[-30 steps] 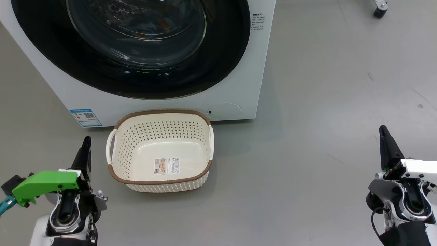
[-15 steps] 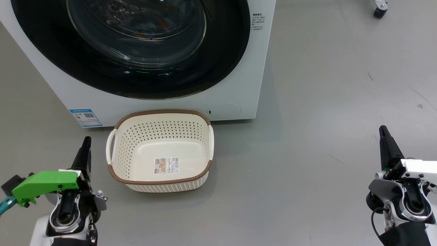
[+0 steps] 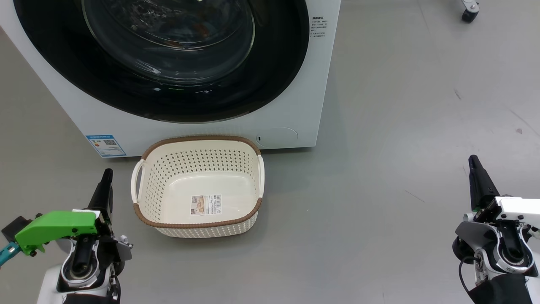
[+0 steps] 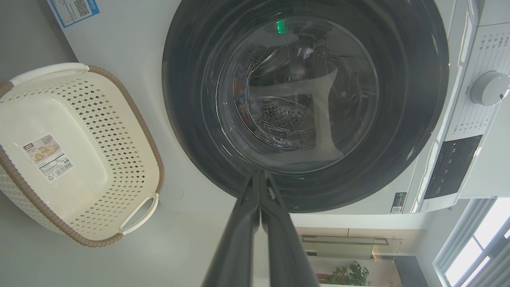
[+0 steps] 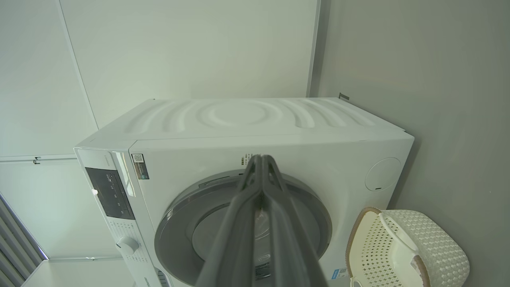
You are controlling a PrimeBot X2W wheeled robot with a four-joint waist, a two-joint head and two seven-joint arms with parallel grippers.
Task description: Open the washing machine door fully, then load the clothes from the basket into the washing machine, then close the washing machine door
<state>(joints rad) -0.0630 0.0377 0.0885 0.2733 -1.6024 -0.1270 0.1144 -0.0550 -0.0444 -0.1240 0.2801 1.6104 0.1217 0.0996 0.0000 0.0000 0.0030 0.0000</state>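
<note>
The washing machine (image 3: 314, 84) stands ahead with the washing machine door (image 3: 63, 67) shut flush against its front. The door's black rim (image 4: 191, 119) and glass bowl also face the left wrist view, and the right wrist view sees the door (image 5: 187, 223) from above. The basket (image 3: 198, 138) sits on the floor before the machine, holding just its paper label. The clothes are hidden, apart from faint orange-brown flecks behind the glass. My left gripper (image 3: 108, 173) is shut and empty left of the basket; my right gripper (image 3: 473, 158) is shut and empty far to the right.
Bare grey floor spreads to the right of the machine. A caster wheel (image 3: 469, 12) stands at the far right. The machine's control panel and knob (image 4: 489, 87) sit beside the door. The basket (image 4: 99, 131) almost touches the machine's front.
</note>
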